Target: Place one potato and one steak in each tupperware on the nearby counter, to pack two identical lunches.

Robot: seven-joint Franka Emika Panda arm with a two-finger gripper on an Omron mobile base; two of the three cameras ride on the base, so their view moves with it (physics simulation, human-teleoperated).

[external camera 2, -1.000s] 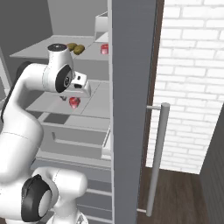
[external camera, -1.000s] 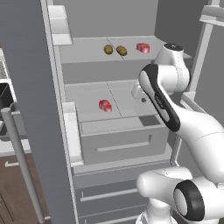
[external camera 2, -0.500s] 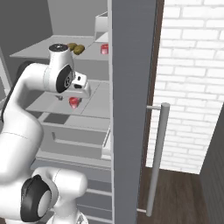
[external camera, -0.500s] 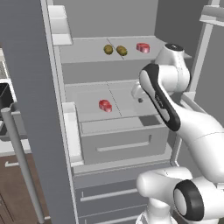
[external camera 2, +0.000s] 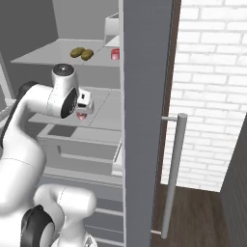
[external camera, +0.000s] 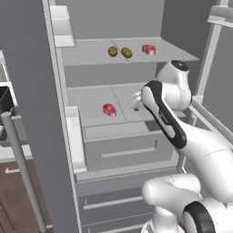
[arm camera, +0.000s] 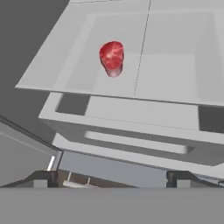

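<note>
1. Reaching into an open fridge (external camera: 113,150), the white arm (external camera: 164,113) rises from the base and bends toward the middle shelf (external camera: 91,102).
2. Gripper (arm camera: 111,177): seen in the hand view, its two dark finger tips (arm camera: 41,177) stand far apart at the bottom of the view, with nothing between them.
3. Lower steak (arm camera: 112,56): a red piece lying alone on the middle shelf, ahead of the gripper and apart from it; it also shows in the left base view (external camera: 109,109) and, partly behind the hand, in the right base view (external camera 2: 82,115).
4. Two potatoes (external camera: 113,51), brown and side by side, lie on the upper shelf (external camera: 86,52); they show in the right base view as well (external camera 2: 76,52).
5. Upper steak (external camera: 148,49): a second red piece on the upper shelf, to the right of the potatoes in the left base view and well apart from the lower steak.
6. Drawer (external camera: 127,152): a grey drawer front with a long handle sits just under the middle shelf.
7. Fridge door (external camera: 38,113): it stands swung open at the left of the left base view, with a grey bar handle (external camera: 22,168).
8. Brick wall (external camera 2: 207,87): white brick stands to the right of the fridge in the right base view, above a dark wooden floor (external camera 2: 198,217).
</note>
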